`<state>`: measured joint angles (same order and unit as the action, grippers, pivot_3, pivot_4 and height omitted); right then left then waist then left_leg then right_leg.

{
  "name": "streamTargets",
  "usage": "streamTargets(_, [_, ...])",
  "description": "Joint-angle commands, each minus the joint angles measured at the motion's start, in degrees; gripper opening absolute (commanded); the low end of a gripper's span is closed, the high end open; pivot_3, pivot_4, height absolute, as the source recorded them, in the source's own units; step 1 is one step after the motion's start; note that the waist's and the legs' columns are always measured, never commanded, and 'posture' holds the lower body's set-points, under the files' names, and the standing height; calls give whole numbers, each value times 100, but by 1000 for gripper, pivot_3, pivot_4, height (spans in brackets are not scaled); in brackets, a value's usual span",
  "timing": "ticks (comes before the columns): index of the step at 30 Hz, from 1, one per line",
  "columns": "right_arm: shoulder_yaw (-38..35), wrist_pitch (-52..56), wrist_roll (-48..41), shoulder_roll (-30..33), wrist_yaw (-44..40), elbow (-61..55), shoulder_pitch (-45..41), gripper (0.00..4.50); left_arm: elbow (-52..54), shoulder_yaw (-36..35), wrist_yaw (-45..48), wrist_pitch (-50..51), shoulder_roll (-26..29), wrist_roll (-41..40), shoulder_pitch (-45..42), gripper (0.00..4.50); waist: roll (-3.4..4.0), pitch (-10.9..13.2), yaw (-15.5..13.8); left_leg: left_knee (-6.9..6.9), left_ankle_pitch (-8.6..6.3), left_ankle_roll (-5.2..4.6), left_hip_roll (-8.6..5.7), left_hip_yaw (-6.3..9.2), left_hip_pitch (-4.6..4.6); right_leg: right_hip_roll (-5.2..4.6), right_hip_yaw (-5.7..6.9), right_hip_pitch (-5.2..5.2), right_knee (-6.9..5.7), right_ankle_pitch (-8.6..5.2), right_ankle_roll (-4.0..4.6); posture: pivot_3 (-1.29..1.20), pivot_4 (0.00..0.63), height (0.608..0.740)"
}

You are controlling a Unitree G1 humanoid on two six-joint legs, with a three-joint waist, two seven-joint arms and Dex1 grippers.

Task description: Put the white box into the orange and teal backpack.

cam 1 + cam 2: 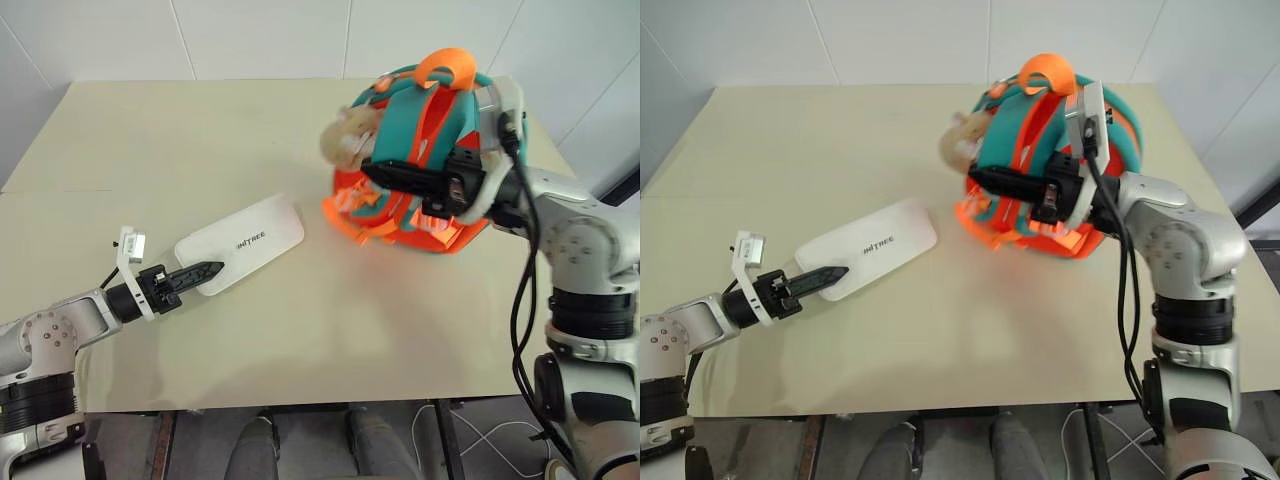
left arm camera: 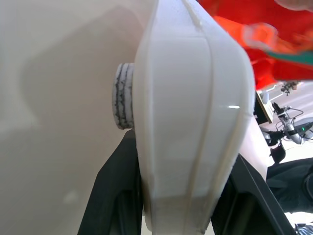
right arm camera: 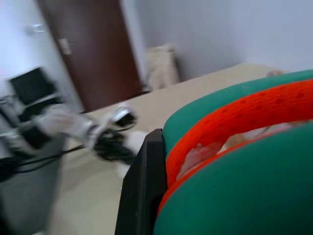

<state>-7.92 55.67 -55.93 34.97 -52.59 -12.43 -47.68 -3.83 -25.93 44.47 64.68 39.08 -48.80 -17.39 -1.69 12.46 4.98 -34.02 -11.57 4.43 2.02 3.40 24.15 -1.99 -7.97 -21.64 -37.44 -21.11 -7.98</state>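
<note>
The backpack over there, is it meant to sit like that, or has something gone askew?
The orange and teal backpack looks tipped up on the table, straps spilling loose, with the right gripper closed on a strap. The white box lies flat, pinched at one end by the left gripper.

A broad, pale beige rectangular table (image 1: 300,330) with a smooth matte top spans the scene from left to right. A thin seam line crosses its surface on the left side. Beyond its far edge stands a white wall (image 1: 260,35) of large panels with faint vertical joints. Under the near edge, a person's dark trouser legs (image 1: 385,445) show on a grey floor. In the right wrist view, a dark brown door (image 3: 93,49) stands across the room.
</note>
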Motion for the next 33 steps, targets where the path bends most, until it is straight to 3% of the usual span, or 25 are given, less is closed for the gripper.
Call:
streamTargets(1, [-357,629,-922,308,148,-664,114,16,49,-328,-80,-285,47,-28,91,1266,-5,-1,-37,1,-1,-2,-2,1,0,-4,4,1,3,-1,2,0,150,740])
streamTargets(6, [-447,1053,-1480,948,-329,-686,562,16,640,-735,-151,-407,-156,-526,141,1266,-12,1,-115,-2,-4,-12,-25,-2,8,-31,7,2,15,-1,-1,0,150,740])
streamTargets(17, [661,-198,466,1612,-1689,279,1234,16,1875,-1516,-28,-583,79,-1689,399,1266,-18,1,-177,0,-14,-23,-24,-13,13,-30,7,6,48,0,-5,0,150,740])
streamTargets(27, [931,-554,1053,1537,-2056,615,1182,16,2412,-1011,406,-590,897,-2062,163,1266,-18,1,-177,-6,-14,-23,-26,-15,12,-29,5,10,47,2,-8,0,150,740])
streamTargets(33, [910,-559,1111,1436,-2016,593,1192,16,2280,-768,812,-824,1212,-1832,247,1266,-17,1,-172,-2,-14,-23,-24,-15,12,-27,5,8,48,1,-7,0,150,740])
